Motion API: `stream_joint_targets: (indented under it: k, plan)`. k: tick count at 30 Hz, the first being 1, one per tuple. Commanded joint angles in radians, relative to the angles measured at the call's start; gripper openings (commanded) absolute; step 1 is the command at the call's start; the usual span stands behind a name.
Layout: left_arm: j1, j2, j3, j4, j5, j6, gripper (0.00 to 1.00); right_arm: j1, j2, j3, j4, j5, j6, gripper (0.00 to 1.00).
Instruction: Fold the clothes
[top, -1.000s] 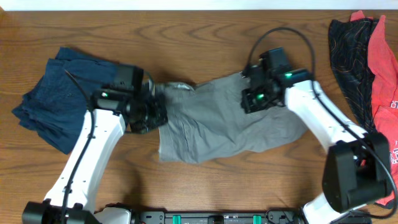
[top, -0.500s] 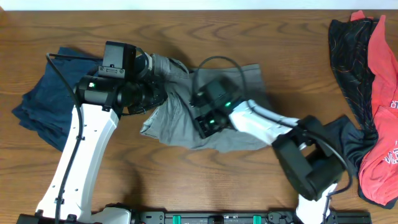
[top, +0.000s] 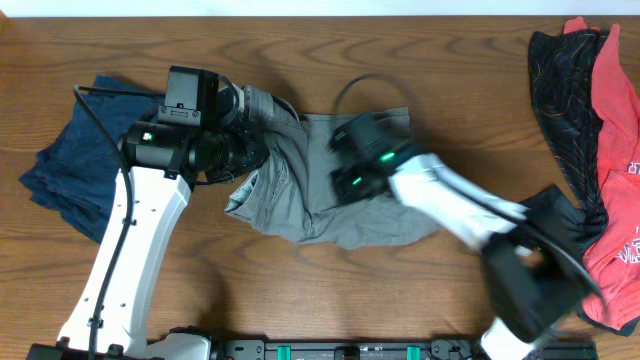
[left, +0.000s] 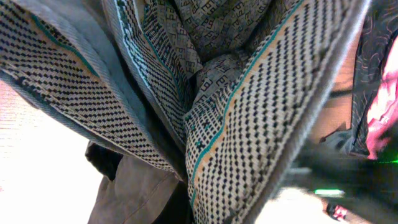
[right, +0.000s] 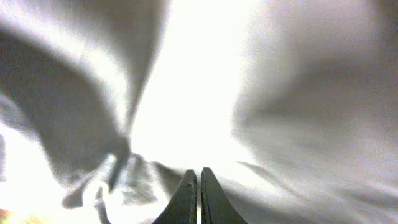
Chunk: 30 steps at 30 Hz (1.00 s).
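Left pincer (top: 250, 155) is buried in the waistband end of the grey shorts (top: 300, 205). Its wrist view is filled by the checked, teal-piped lining and its fingers are hidden, but it is clenched. Right pincer (right: 199, 171), blurred over the middle of the shorts, shows its fingers pressed together with no cloth visible between them. The shorts lie rumpled, partly on the table (top: 420, 60), spread beneath the right pincer and held up in a bunch by the left one; the navy garment (top: 70, 170) sits just beyond the left pincer, on the side away from the shorts. Risks, as I judge them: if the left pincer lifts higher with cloth caught, the fold would drag askew; a fast sweep by the right pincer could rumple the upper layer; an outward pull could carry the waistband onto the navy garment.
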Motion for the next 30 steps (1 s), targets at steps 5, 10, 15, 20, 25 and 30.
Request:
stream_joint_targets:
  k: [5,10,15,20,25,30]
  plan:
    - [0.004,-0.003,0.020,0.006,-0.008,-0.001,0.06,-0.220,-0.100,0.021,-0.195,0.140,-0.080,0.01]
    - [0.004,-0.003,0.020,0.023,-0.008,-0.002,0.06,-0.269,-0.062,-0.047,-0.231,0.146,-0.109,0.01]
    - [0.004,-0.003,0.020,0.045,-0.008,-0.055,0.06,-0.267,-0.025,-0.165,-0.154,0.169,-0.100,0.01]
    - [-0.021,-0.003,0.020,0.088,-0.008,-0.132,0.06,-0.253,-0.018,-0.273,-0.051,0.159,-0.036,0.01]
    - [-0.096,0.006,0.020,0.170,-0.009,-0.202,0.06,-0.220,-0.018,-0.328,0.002,0.105,0.006,0.01]
    - [-0.190,0.055,0.020,0.237,-0.035,-0.261,0.06,-0.166,-0.018,-0.332,0.007,0.104,0.047,0.01]
